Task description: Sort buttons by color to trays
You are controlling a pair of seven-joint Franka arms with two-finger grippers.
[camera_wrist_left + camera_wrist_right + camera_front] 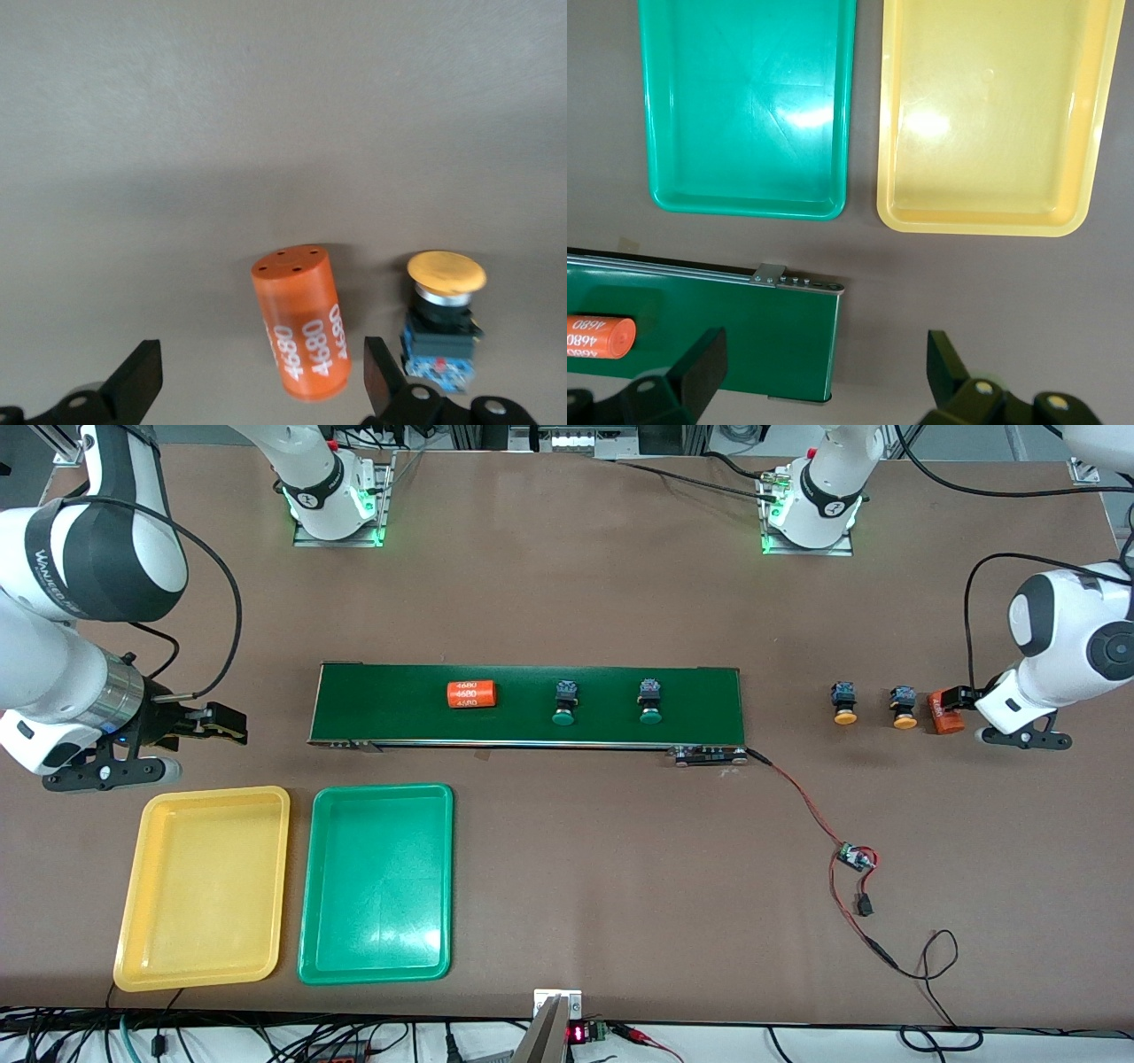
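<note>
Two green-capped buttons (564, 702) (651, 701) stand on the dark-green conveyor belt (399, 704). Two yellow-orange-capped buttons (843, 702) (904, 708) stand on the table toward the left arm's end; one of them, a yellow-orange button (443, 319), shows in the left wrist view. The yellow tray (205, 886) (992, 115) and the green tray (376, 881) (749, 106) lie side by side, both bare. My left gripper (957, 704) (261, 376) is open, low over an orange "4680" cylinder (945, 714) (301, 336) whose end lies between its fingers. My right gripper (232, 726) (824, 367) is open over the belt's end.
A second orange "4680" cylinder (469, 693) (598, 336) lies on the belt. Red and black wires run from the belt's motor end to a small circuit board (855, 857) on the table. Both trays sit nearer the front camera than the belt.
</note>
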